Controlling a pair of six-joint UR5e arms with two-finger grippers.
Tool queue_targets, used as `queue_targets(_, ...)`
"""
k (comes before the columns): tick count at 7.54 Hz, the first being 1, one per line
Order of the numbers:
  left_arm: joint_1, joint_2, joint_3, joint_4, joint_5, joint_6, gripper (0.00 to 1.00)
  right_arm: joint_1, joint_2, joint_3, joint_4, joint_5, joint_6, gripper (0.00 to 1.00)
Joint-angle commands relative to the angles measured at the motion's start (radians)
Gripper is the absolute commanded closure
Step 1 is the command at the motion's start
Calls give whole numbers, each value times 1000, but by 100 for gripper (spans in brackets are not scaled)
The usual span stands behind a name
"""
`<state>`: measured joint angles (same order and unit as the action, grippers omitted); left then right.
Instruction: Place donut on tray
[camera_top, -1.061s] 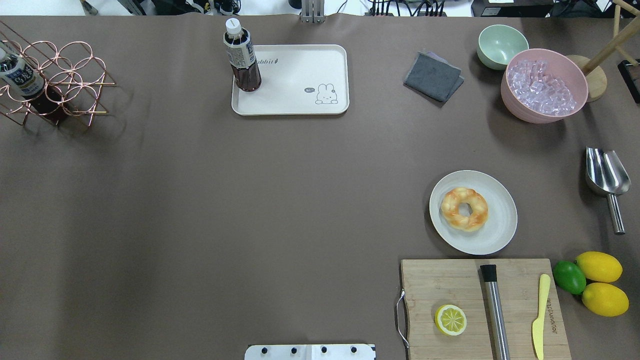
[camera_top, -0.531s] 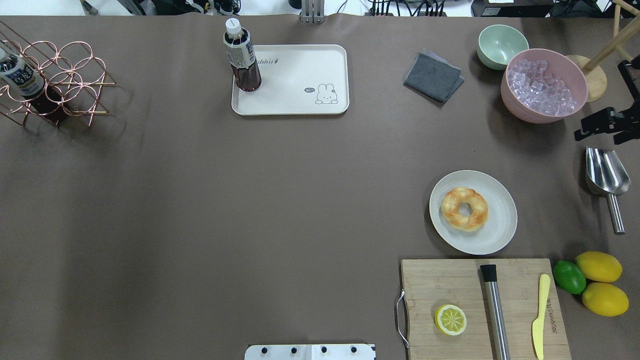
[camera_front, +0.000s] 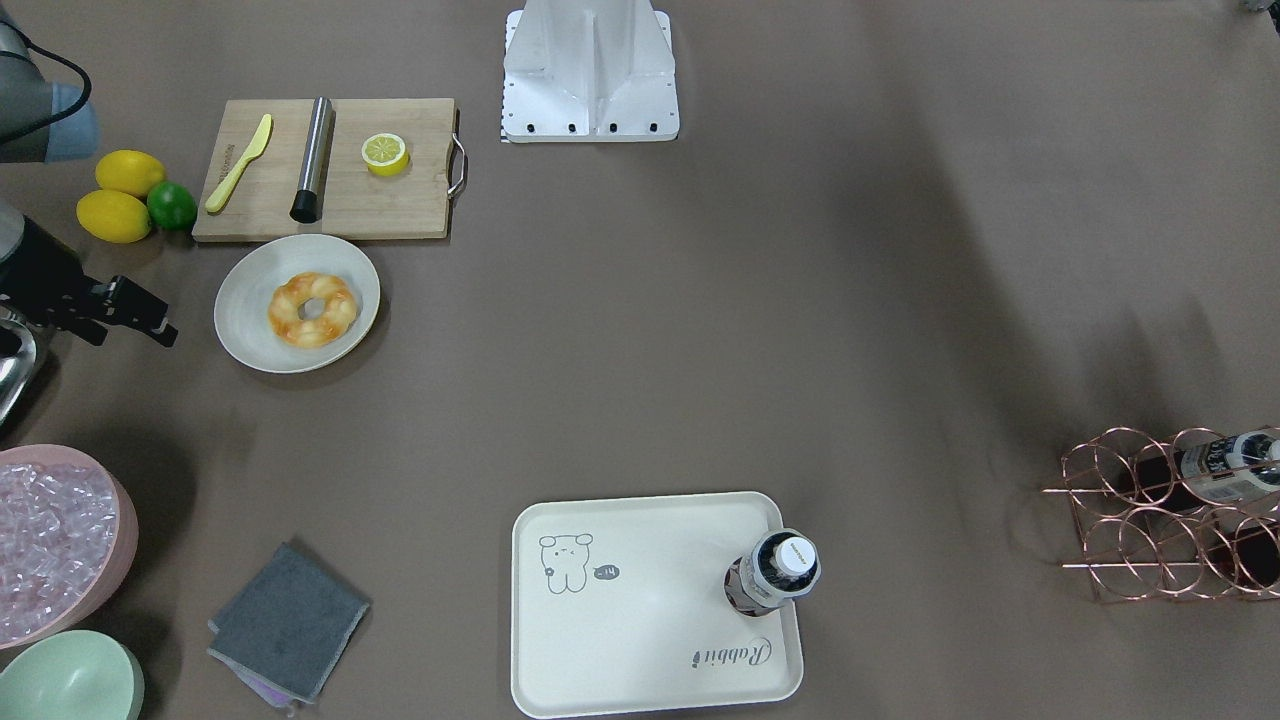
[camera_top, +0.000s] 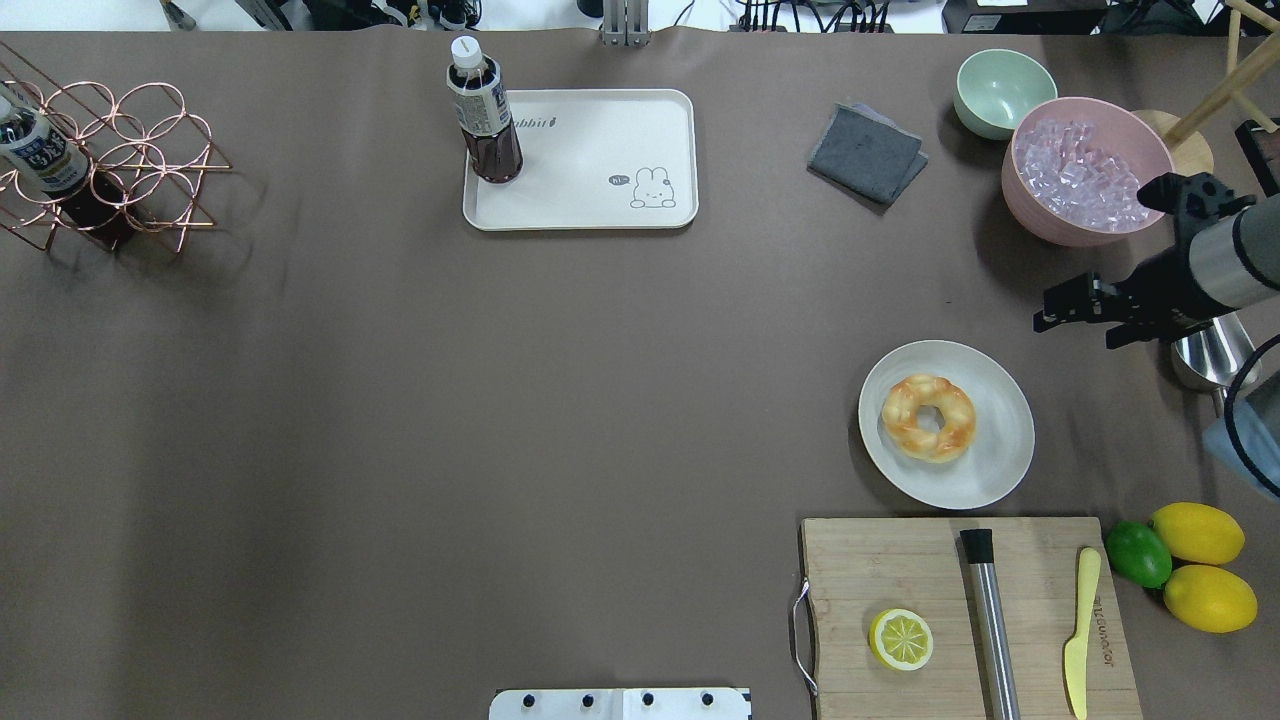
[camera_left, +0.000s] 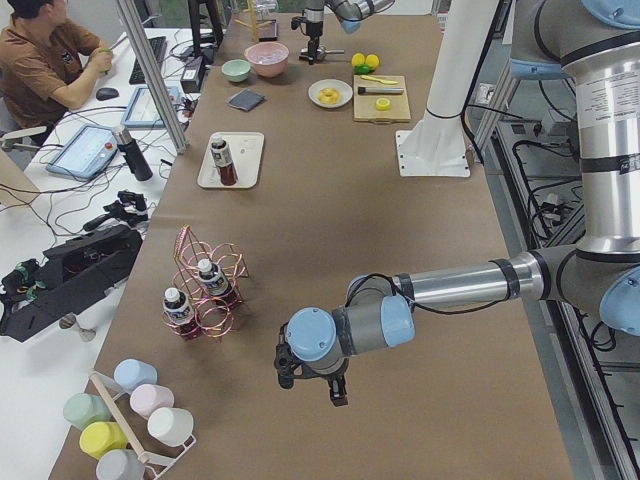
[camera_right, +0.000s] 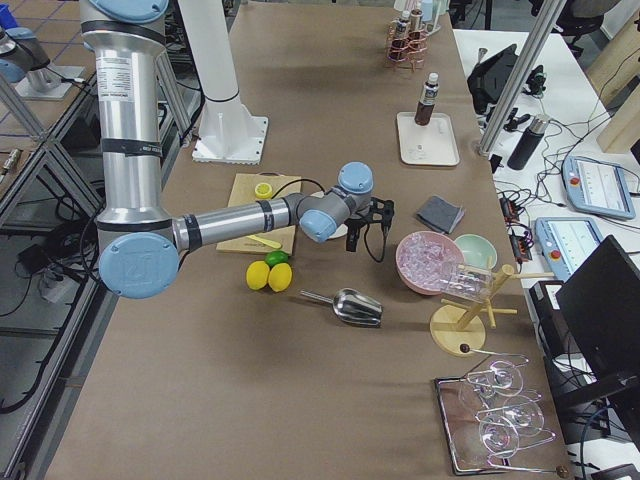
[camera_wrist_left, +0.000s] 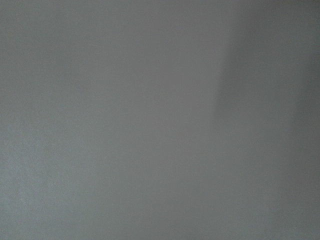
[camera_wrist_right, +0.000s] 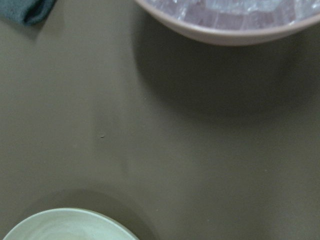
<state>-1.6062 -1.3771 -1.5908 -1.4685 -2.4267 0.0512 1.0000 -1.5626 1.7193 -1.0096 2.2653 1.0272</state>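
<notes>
Golden donut (camera_top: 928, 417) on plate (camera_top: 1003, 445), close to right hand (camera_top: 1074, 314).

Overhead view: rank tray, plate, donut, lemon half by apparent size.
1. tray
2. plate
3. donut
4. lemon half
The tray looks largest.

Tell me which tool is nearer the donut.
Right. The right tool hovers off the plate's edge, close to the donut; the left tool is far off near the table's left end.
</notes>
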Motion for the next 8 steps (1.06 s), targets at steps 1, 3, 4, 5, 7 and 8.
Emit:
queue_targets(1,0,-4,0,0,0,-1,2,-112,-24,-13,85,-75,80,0)
queue_targets(3,0,-4,-1,0,0,-1,2,-187,-19,-10,85,-151,108,0)
queue_targets(4,0,-4,-1,0,0,-1,2,-210,-16,-10,86,-170,116,0)
queue_targets(5,0,-7,-1,0,0,-1,2,-234,-10,-10,85,-202,111,0)
queue_targets(7,0,-16,-1,0,1,-1,2,-241,-17,-6,85,-196,119,29)
queue_targets(8,0,-16,-3,0,0,-2,2,-241,-19,-6,85,-196,114,68)
